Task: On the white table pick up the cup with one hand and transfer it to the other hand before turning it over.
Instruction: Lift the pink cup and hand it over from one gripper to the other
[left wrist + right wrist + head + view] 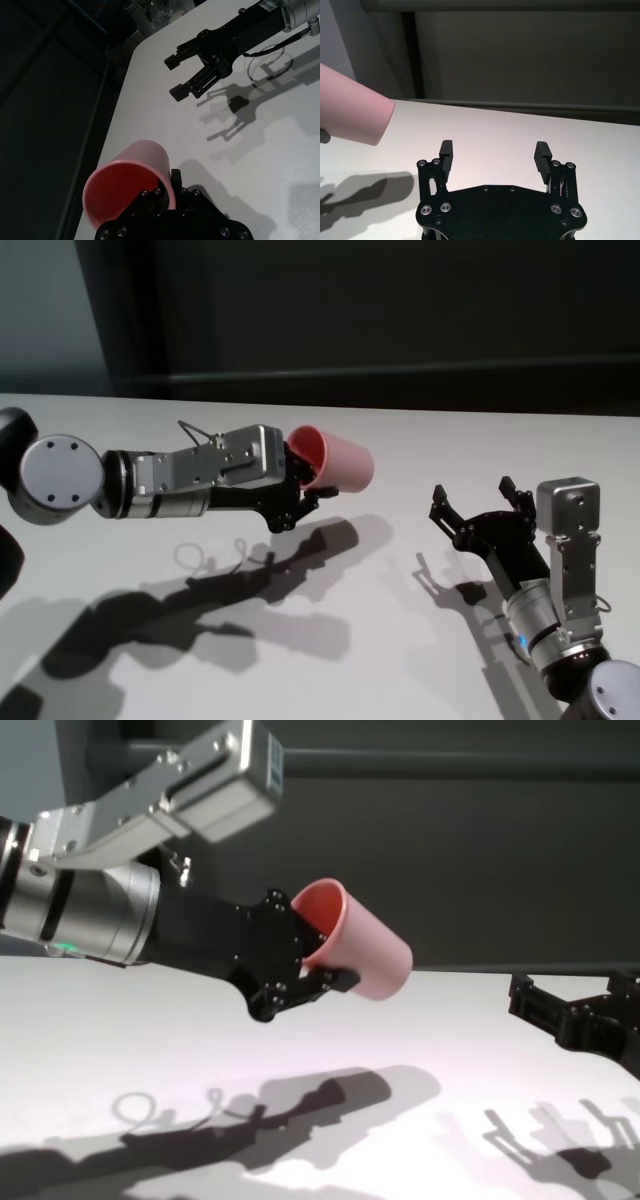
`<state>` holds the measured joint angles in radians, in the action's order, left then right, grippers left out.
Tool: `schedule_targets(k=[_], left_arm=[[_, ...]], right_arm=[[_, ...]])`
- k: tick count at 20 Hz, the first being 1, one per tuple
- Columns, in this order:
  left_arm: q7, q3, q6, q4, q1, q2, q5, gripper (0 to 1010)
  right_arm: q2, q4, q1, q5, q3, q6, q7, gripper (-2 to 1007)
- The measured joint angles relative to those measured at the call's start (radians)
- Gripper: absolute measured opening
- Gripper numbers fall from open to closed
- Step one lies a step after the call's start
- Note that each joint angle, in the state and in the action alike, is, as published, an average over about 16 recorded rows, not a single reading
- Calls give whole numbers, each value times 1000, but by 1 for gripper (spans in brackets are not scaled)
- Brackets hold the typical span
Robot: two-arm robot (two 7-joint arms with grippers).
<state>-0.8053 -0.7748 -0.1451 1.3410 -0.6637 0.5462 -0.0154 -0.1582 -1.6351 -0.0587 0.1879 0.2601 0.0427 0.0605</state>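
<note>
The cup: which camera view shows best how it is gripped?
The chest view: the left gripper pinches the cup at its rim. The head view shows this smaller, the left wrist view mostly the mouth, the right wrist view only the base.

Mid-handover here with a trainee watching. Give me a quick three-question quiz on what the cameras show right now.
1. True or false: the cup is standing on the white table.
2. Which gripper holds the cup? A) left B) right C) neither
3. Fill in: the right gripper waits with its jaws ____.

Key:
1. False; it is held in the air, tipped on its side.
2. A; the left gripper is clamped on the cup's rim.
3. open, holding nothing.
</note>
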Motion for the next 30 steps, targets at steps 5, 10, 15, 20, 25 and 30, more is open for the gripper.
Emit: schedule_targets(k=[5, 10, 15, 20, 25, 30], left_arm=[[19, 65, -34, -36, 38, -46, 133, 48], [21, 112, -64, -86, 59, -103, 248, 48], [7, 138, -83, -132, 64, -155, 334, 48], [-17, 157, -94, -167, 62, -198, 414, 48], [-38, 168, -101, -191, 58, -232, 477, 48], [-56, 174, -105, -209, 50, -258, 525, 48]], right_arm=[[0, 0, 0, 0, 0, 0, 0, 1002], [0, 0, 0, 0, 0, 0, 0, 1002], [0, 0, 0, 0, 0, 0, 0, 1002], [0, 0, 0, 0, 0, 0, 0, 1002], [0, 0, 0, 0, 0, 0, 0, 1002], [0, 0, 0, 0, 0, 0, 0, 1002]])
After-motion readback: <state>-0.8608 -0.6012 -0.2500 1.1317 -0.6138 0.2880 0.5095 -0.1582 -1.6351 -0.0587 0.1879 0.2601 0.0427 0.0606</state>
